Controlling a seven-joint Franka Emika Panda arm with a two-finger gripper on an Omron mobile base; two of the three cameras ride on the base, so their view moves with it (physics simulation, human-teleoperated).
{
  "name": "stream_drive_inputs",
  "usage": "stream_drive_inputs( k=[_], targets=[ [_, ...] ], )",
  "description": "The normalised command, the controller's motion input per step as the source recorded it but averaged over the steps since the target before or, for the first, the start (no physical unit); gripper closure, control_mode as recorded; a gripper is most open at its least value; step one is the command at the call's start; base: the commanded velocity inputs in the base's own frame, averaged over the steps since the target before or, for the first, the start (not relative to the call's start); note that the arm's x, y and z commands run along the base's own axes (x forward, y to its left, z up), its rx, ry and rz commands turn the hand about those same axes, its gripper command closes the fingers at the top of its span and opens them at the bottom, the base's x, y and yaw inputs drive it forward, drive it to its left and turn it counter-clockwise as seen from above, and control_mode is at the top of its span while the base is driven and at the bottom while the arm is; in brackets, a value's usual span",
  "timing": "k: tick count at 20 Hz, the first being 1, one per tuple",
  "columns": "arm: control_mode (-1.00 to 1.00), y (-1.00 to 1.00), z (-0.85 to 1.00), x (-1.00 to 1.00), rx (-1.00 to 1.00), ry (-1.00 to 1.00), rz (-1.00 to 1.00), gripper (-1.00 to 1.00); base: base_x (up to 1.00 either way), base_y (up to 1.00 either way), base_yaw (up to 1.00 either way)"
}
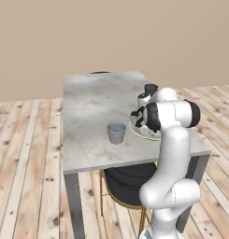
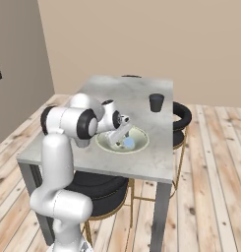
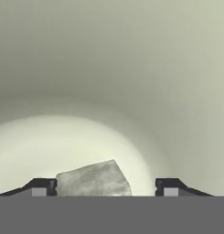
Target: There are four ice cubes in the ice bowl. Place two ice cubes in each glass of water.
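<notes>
The ice bowl [image 2: 143, 143], wide and pale cream-green, sits on the table's near right part. My gripper [image 2: 115, 143] reaches down into it. In the hand view the bowl's inner wall [image 3: 131, 68] curves around the gripper [image 3: 105, 187], whose jaws stand apart. One whitish ice cube [image 3: 93, 179] lies between them, close to the left fingertip [image 3: 40, 187], with a gap to the right fingertip [image 3: 170, 187]. Beside the hand in the bowl is a pale blue ice cube [image 2: 129, 142]. One glass of water [image 1: 116, 133] stands left of the bowl [image 1: 152, 137]. The other glass [image 1: 151, 88] [image 2: 156, 102] stands behind it.
The grey marble table [image 1: 88, 102] has its front edge close to my base. A black round stool [image 1: 127, 179] with gold legs is tucked under it, and another stool [image 2: 183, 115] stands at the far right side. Wooden floor surrounds the table.
</notes>
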Motion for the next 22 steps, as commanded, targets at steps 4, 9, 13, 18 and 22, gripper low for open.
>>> stream_drive_inputs(
  k=[4, 9, 13, 18, 22],
  targets=[
    [-1.0, 0.0, -0.47, -0.11, 0.03, 0.0, 0.0, 1.0, 0.0, 0.0, 0.0],
    [-1.0, 0.0, -0.44, -0.31, 0.0, 0.0, 0.0, 1.0, 0.0, 0.0, 0.0],
    [-1.0, 0.0, -0.15, -0.52, 0.01, -0.08, 0.0, 1.0, 0.0, 0.0, 0.0],
    [-1.0, 0.0, 0.15, -0.61, 0.0, -0.3, 0.0, 1.0, 0.0, 0.0, 0.0],
    [-1.0, 0.02, 0.4, -0.38, 0.01, -0.26, 0.0, 1.0, 0.0, 0.0, 0.0]
  ],
)
